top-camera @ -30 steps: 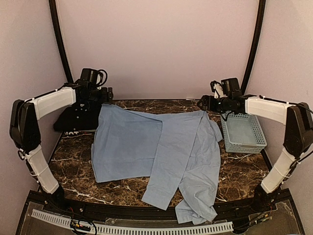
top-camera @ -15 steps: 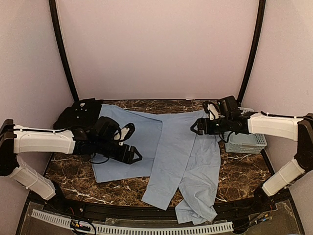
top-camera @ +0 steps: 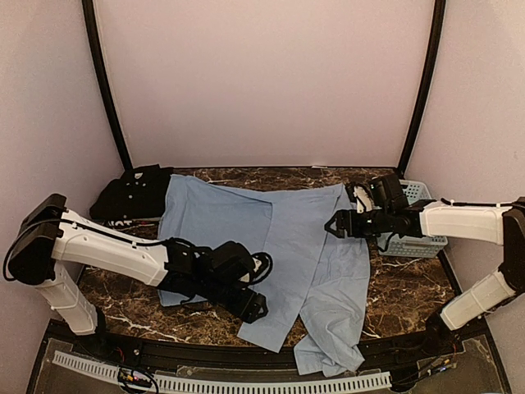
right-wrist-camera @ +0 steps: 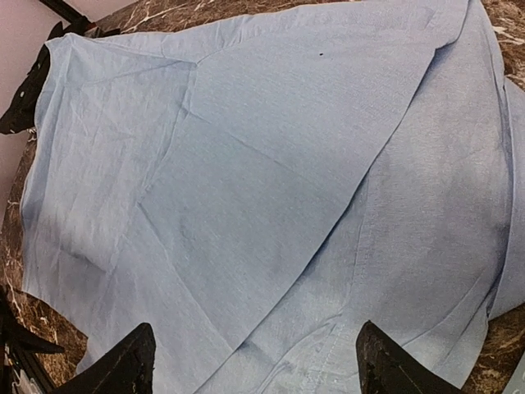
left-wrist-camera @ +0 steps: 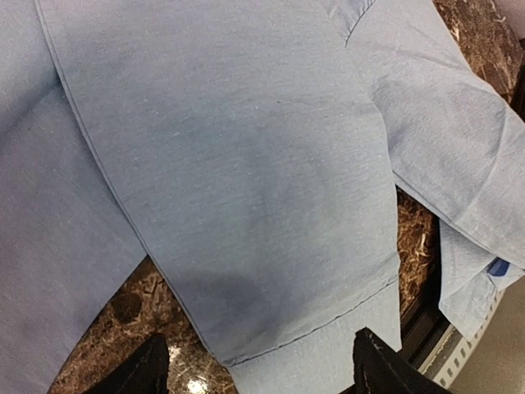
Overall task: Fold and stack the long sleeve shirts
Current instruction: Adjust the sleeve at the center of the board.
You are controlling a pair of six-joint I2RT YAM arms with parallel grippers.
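The light blue shirt [top-camera: 271,246] lies half folded across the worktop [top-camera: 402,287], the black shirt [top-camera: 131,193] bunched far left, and I've just swung both arms in: left end effector [top-camera: 254,308] over its near hem, right end effector [top-camera: 338,223] above its right side, both open and empty, so a fold looks next.

You are looking at a robot test cell, a kind of lab and not a home. Plain pale walls [top-camera: 262,82] close it in beyond the jaws, with black curved poles [top-camera: 102,82] in the corners. Two white arms [top-camera: 107,246] stand on a dark marble-pattern bench [top-camera: 123,283], and a slotted cable strip [top-camera: 246,383] runs along its near edge.
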